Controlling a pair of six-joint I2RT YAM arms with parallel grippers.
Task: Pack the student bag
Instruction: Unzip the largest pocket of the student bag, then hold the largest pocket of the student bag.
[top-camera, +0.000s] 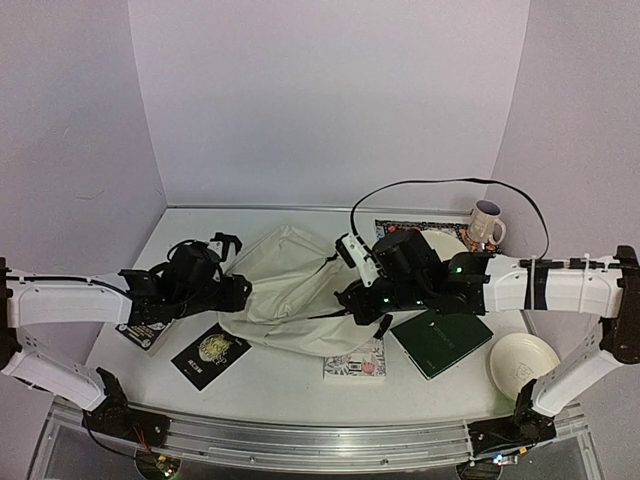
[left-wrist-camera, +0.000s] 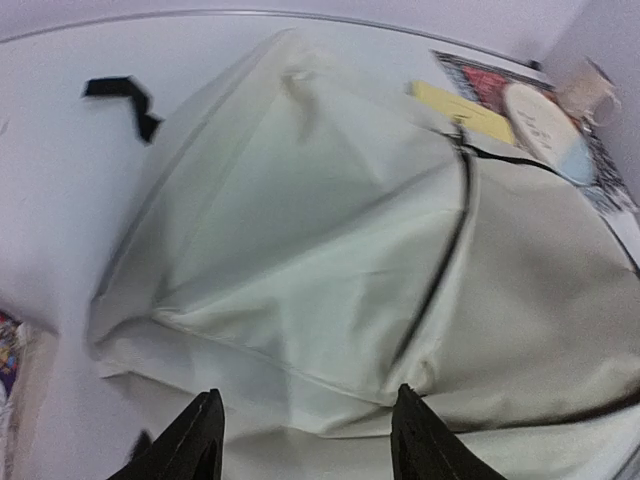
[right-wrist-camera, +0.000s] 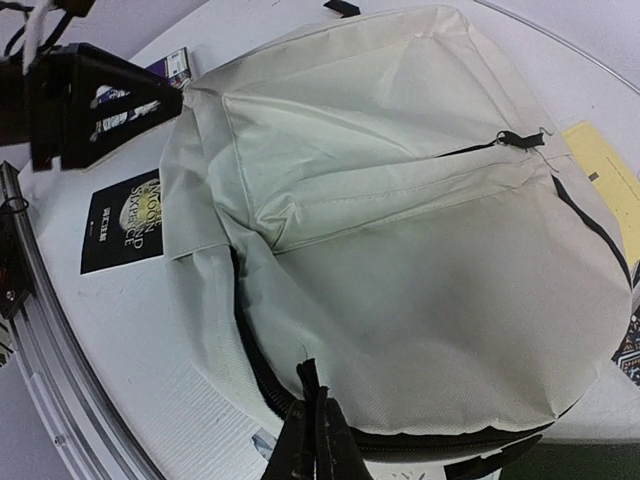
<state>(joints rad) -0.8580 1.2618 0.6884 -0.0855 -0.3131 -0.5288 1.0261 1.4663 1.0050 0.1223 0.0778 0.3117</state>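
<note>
The student bag (top-camera: 290, 290) lies flat mid-table, cream fabric with black zipper lines. My left gripper (top-camera: 236, 293) is at its left edge; in the left wrist view it (left-wrist-camera: 308, 445) stands open, the bag's (left-wrist-camera: 330, 230) fabric just ahead of the fingertips (left-wrist-camera: 200, 435) and nothing between them. My right gripper (top-camera: 360, 302) is at the bag's right side. The right wrist view shows it (right-wrist-camera: 318, 445) shut on the black zipper pull (right-wrist-camera: 308, 378) of the bag's (right-wrist-camera: 400, 200) main zipper, which gapes a little to the left of the pull.
A black book (top-camera: 210, 355) and a patterned booklet (top-camera: 356, 362) lie in front of the bag. A green notebook (top-camera: 441, 338) and white bowl (top-camera: 523, 362) sit at the right. A mug (top-camera: 487, 222) and patterned mat (top-camera: 420, 230) are behind. A card (top-camera: 145, 333) lies under the left arm.
</note>
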